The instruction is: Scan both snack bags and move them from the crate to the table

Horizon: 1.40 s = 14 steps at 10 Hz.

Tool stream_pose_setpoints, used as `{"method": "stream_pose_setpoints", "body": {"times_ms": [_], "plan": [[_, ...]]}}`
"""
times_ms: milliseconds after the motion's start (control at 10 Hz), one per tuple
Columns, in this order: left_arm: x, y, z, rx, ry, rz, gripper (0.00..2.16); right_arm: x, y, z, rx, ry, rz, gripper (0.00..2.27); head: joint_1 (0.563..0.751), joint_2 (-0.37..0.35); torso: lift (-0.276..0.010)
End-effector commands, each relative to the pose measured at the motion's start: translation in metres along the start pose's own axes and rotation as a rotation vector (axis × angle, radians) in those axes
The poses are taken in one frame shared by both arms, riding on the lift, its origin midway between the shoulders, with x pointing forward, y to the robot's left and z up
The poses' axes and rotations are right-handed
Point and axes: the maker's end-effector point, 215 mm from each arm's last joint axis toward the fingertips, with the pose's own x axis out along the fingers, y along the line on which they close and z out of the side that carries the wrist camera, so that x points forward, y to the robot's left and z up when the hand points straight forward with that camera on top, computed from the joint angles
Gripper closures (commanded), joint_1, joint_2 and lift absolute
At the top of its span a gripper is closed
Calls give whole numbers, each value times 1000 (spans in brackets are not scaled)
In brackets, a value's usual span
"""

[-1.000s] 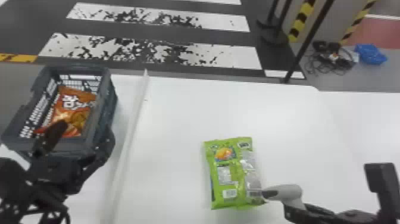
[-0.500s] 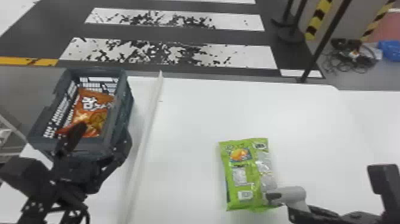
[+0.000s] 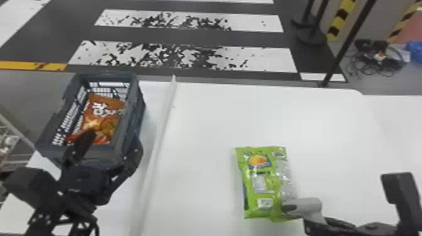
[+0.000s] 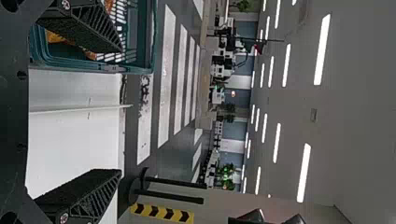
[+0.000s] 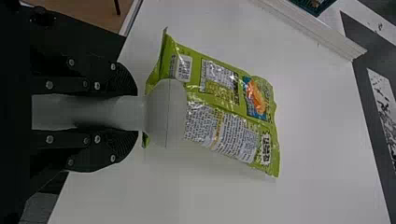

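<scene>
Nearest, to the right of the crate and across the ridge from it, the right jaws (image 5: 132, 112) are clenched on the grey scanner (image 5: 168, 112), whose rounded head is over the near end of the green snack bag (image 3: 263, 182). That bag lies flat on the bench (image 3: 226, 122), to the right of the crate and nearer the robot, with its printed back up and its barcode label (image 3: 265, 203) just beside the scanner head. The left jaws (image 4: 121, 111) are spread wide with nothing between them, at the crate's near end, one finger in front of its opening and the other by its near right corner. Just right of the crate runs the white ridge (image 3: 161, 131). Inside the crate (image 3: 135, 109) lies the orange snack bag (image 3: 105, 117), below the rim and leaning a little. Past the crate's far end is the striped floor (image 3: 188, 37). The step in hand looks to be scanning the green bag, one bag being out on the bench and one in the crate; whether the scan has registered, I cannot tell. The next move calls for lining the scanner up squarely with the barcode without dragging the bag. After that, the left jaws would need to tip down into the crate, close gently on the orange bag's wrapper and lift it clear of the rim.
</scene>
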Motion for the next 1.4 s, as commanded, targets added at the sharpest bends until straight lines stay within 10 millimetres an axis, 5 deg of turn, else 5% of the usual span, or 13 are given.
{"method": "stream_pose_setpoints", "body": {"times_ms": [0,600,900,1300], "plan": [[0,0,0,0,1,0,80,1,-1,-1,-2,3,-4,2250,695,-9,-88],[0,0,2,-1,-2,0,80,-27,-8,22,6,-66,-32,2250,695,-22,-88],[-1,-2,3,-1,-4,-1,80,-27,-76,64,-2,-175,-153,2250,695,-73,-88],[1,-6,5,0,-4,-13,80,-7,-193,104,-73,-269,-360,2250,695,-213,-88]]}}
